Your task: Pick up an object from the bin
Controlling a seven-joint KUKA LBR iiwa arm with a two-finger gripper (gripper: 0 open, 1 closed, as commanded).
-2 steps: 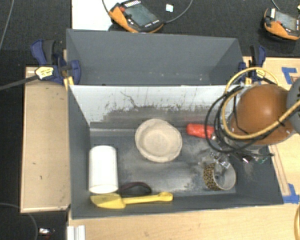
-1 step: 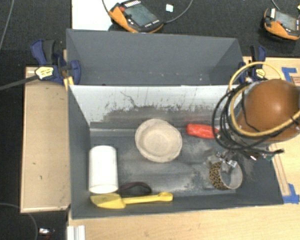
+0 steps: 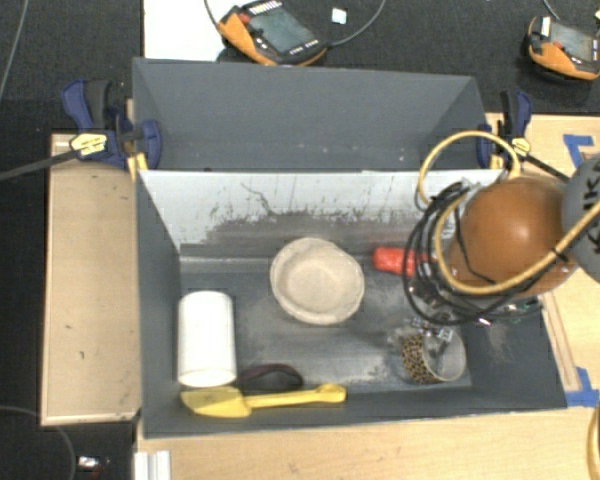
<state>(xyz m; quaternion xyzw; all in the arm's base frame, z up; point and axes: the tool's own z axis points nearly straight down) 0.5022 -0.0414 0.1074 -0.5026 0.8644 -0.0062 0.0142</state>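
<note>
Grey metal makes the bin [image 3: 160, 268], and the arm comes into it from the right, its wrist under a rounded orange-brown cover [image 3: 505, 230] wound about with black and yellow cables [image 3: 450, 168]. Below the cover the gripper [image 3: 435, 340] is down near the floor in the bin's front right part, right over a small speckled piece [image 3: 412, 356], brown with dark dots. This piece lies just beside a pale, clear-looking rounded piece [image 3: 452, 360] on its right. Whether the gripper is released or clenched cannot be told, since the cables and its own body hide its tip, and whether it touches the speckled piece cannot be told either. Behind the gripper, toward the back wall, a red piece [image 3: 390, 260] lies on the floor, its right end hidden by the cables. Left of that, near the middle, sits a beige bowl [image 3: 317, 280], upright, mouth up. At the left a white cylinder [image 3: 206, 336] lies on its side, its length running front to back. Along the front wall lies a yellow scoop [image 3: 265, 399], blade to the left and handle pointing right, and a dark oval piece [image 3: 270, 376] rests just behind it, near the cylinder's front end.
</note>
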